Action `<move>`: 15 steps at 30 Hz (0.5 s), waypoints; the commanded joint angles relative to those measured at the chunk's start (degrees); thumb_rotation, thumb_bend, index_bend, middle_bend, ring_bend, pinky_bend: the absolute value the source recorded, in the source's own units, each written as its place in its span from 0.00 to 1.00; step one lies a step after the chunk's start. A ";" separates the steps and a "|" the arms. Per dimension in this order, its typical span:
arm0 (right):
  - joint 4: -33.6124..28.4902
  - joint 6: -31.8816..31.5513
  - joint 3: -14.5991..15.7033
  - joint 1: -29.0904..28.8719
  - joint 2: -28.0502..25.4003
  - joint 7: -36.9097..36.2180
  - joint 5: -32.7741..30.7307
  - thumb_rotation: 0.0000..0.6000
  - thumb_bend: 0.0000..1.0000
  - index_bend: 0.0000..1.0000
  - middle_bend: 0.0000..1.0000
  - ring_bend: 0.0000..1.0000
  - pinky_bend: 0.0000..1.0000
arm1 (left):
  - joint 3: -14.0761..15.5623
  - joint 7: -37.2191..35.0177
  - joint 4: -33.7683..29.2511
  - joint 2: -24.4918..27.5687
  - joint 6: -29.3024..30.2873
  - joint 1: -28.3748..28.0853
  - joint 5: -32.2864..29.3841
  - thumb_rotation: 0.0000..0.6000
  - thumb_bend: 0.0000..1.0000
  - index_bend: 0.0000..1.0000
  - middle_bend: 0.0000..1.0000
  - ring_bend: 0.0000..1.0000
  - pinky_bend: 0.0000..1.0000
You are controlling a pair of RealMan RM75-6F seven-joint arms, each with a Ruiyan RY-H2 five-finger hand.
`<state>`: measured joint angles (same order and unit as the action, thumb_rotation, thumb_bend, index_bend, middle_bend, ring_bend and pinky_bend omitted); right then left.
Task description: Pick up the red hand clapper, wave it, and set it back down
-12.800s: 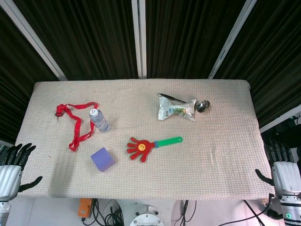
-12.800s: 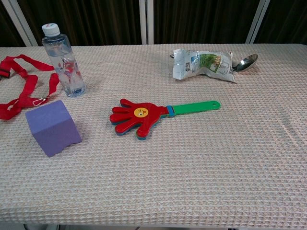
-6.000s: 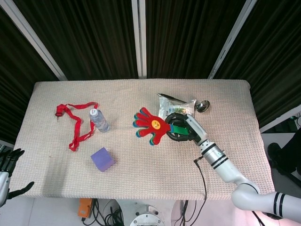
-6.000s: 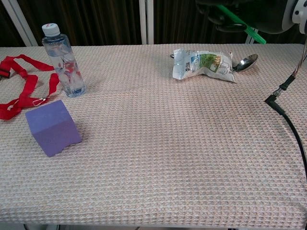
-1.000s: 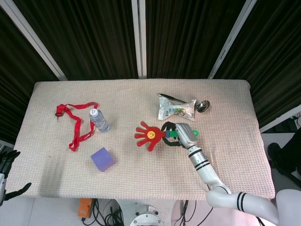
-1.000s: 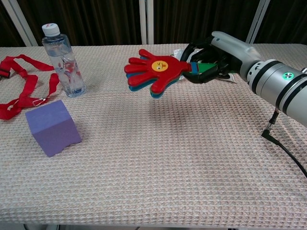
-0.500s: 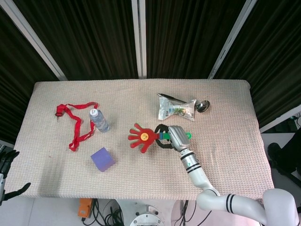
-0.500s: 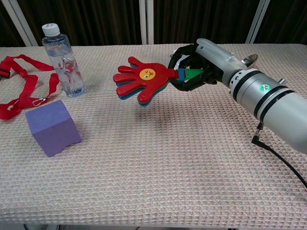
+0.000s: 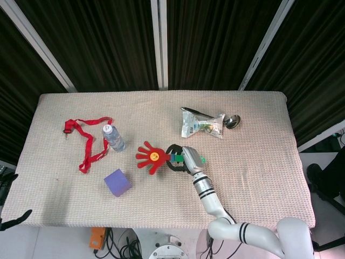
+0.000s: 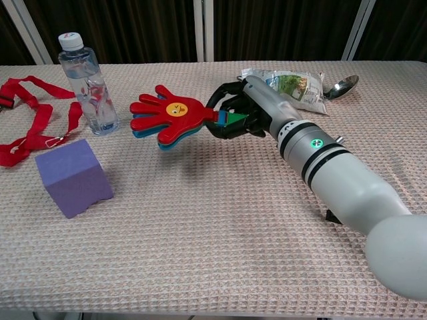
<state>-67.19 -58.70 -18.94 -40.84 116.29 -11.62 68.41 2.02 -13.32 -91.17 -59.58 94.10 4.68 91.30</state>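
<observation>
Right robot hand (image 10: 235,115) closed around red hand clapper (image 10: 167,113) handle, above table.

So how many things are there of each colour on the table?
Red: 2, the hand clapper and the ribbon.
Purple: 1, the block.
Clear: 1, the water bottle.
Silver: 2, the snack bag and the spoon.
Total: 6.
</observation>
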 commanded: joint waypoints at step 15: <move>-14.61 -4.07 1.27 3.92 -11.47 4.30 3.26 1.00 0.09 0.00 0.00 0.00 0.00 | -0.01 0.42 -0.22 -0.05 0.39 0.27 0.30 1.00 0.13 0.10 0.07 0.00 0.06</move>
<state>-77.57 -60.37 -18.05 -38.90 108.22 -7.95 70.46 2.01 -12.89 -91.39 -59.64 94.48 4.95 91.59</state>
